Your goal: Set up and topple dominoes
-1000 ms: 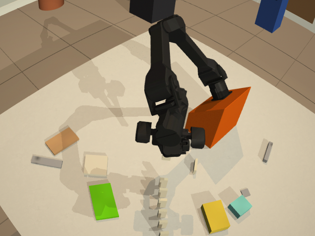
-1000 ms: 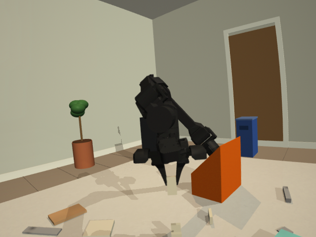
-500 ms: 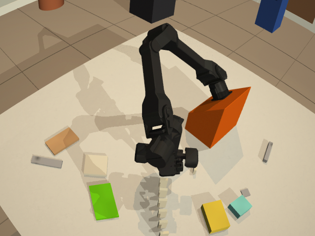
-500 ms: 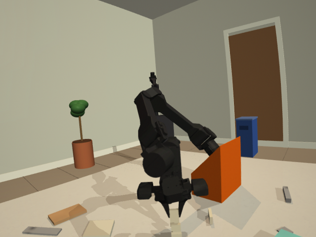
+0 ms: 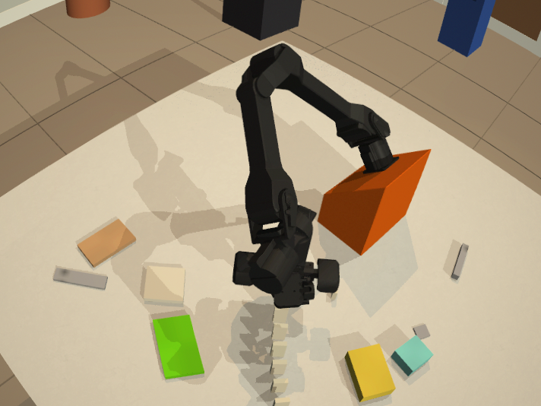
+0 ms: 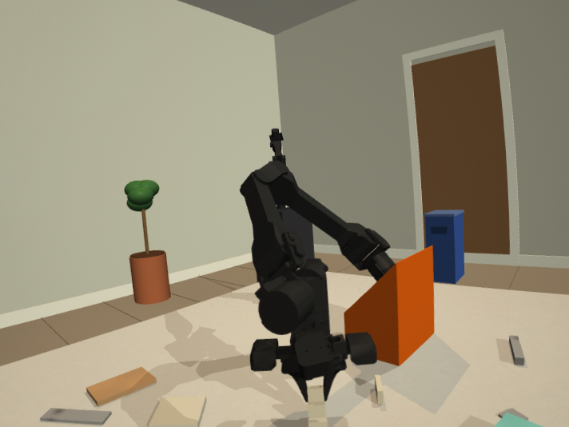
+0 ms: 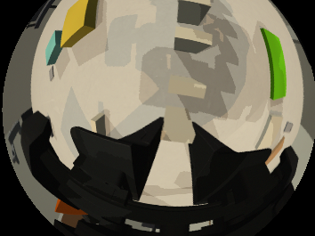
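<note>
A pale counter [image 5: 216, 148] [image 6: 258, 301] [image 7: 125, 10] is lying beneath the black fingers [image 6: 329, 385], which are narrowly gripping a cream domino [image 6: 315, 392] [image 7: 178, 125] near the arm-side end of the standing row [image 5: 279, 350] [image 6: 316, 415] [image 7: 193, 38]. Another domino [image 5: 332, 296] [image 6: 378, 389] [image 7: 100, 125] is standing apart, near the orange wedge [image 5: 361, 216] [image 6: 403, 313] [image 7: 67, 207].

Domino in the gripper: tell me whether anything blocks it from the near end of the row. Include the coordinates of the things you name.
Nothing visible stands between the held domino [image 6: 315, 390] [image 7: 179, 127] in the gripper [image 5: 289, 299] [image 6: 315, 399] [image 7: 176, 123] and the row's end domino [image 5: 279, 315] [image 6: 317, 413] [image 7: 187, 87]. The loose domino [image 5: 332, 296] [image 6: 378, 389] [image 7: 101, 125] is off to one side.
</note>
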Tool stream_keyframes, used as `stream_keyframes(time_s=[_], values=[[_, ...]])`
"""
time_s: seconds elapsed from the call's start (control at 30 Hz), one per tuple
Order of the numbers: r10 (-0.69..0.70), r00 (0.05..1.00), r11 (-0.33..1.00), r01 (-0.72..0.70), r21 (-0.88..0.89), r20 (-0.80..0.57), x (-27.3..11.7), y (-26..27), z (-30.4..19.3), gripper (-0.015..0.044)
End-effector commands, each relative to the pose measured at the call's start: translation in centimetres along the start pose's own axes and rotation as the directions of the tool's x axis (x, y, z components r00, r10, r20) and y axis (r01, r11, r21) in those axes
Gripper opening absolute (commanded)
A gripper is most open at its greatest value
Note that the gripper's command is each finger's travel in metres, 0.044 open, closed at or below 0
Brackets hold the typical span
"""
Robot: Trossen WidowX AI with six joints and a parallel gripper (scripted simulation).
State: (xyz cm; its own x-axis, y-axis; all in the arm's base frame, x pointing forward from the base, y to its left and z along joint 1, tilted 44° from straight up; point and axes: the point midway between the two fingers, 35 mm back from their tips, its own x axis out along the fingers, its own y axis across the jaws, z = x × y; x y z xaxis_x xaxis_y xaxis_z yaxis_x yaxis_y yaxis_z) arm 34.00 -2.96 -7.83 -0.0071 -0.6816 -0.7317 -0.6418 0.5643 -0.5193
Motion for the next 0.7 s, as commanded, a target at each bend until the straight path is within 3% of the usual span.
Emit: stream_keyframes(time_s=[0.0,0.37,0.5,0.67], values=[[-0.005,1.0,1.0,0.005,-0.006,-0.003,0.1,0.0,0.0,0.016],[-0.005,1.0,1.0,0.005,-0.006,-0.003,0.1,0.0,0.0,0.044],[-0.003,1.0,1.0,0.003,-0.006,0.0,-1.1,-0.1,0.2,0.044],[0.005,1.0,1.0,-0.005,-0.003,0.005,-10.1,0.0,0.5,0.044]])
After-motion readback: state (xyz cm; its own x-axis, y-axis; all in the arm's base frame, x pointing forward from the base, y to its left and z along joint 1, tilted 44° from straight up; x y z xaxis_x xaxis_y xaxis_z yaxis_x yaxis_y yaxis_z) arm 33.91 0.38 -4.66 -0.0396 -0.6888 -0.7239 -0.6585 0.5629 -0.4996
